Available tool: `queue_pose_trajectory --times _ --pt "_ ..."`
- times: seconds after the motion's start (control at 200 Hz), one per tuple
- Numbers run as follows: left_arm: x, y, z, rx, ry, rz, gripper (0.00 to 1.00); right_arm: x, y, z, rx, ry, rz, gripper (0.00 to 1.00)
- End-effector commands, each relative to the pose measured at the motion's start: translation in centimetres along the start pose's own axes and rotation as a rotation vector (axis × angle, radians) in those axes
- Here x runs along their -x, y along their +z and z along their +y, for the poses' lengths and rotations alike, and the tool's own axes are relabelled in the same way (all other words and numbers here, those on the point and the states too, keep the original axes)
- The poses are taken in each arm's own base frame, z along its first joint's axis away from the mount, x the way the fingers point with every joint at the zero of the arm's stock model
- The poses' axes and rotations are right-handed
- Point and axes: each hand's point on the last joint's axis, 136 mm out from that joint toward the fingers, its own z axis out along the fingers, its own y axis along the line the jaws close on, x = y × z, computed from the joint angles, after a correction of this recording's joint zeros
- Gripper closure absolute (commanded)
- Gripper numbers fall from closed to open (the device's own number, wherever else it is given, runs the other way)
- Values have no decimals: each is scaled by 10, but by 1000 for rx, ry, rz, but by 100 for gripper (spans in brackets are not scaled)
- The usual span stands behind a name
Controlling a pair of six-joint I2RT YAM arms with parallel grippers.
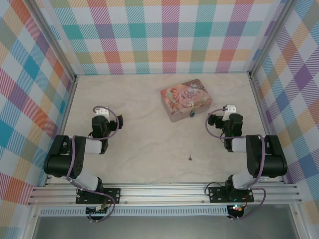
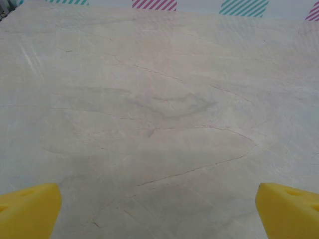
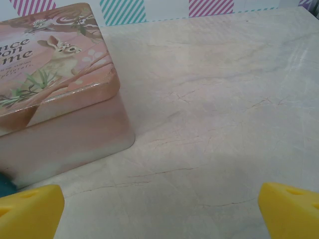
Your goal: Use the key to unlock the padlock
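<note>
Key: seen on table, ungrasped. Padlock: at tin front, untouched. L gripper, R gripper: spread, empty. Nothing done yet.

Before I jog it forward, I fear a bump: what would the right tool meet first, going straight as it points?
The way looks free: the right tool aims over bare table, the pink tin off to its left. The back wall comes first, though depth is unclear.

Pink tin, yellow fingers, multicoloured plaid walls.
</note>
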Motion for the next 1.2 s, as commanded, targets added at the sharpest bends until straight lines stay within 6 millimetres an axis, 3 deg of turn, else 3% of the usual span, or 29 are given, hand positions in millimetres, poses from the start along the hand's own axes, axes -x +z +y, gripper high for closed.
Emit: queue_pose_trajectory --times 0.0,0.675,0.85,0.98,1.115,1.195 --pt "-2 1 5 16 -5 5 0 6 -2 2 3 1 -29 0" --pt "-1 0 4 14 -7 1 0 6 -2 3 8 3 -30 0" --pt "20 -21 14 64 -37 -38 0 23 -18 -4 -42 26 -34 0" --pt "39 -38 15 76 -99 -20 0 32 -33 4 -7 44 6 0" --pt "59 -55 -6 -37 -229 37 0 50 -48 13 34 126 -3 0" --pt "69 -61 -23 -116 -303 67 0 63 -47 30 126 188 19 0"
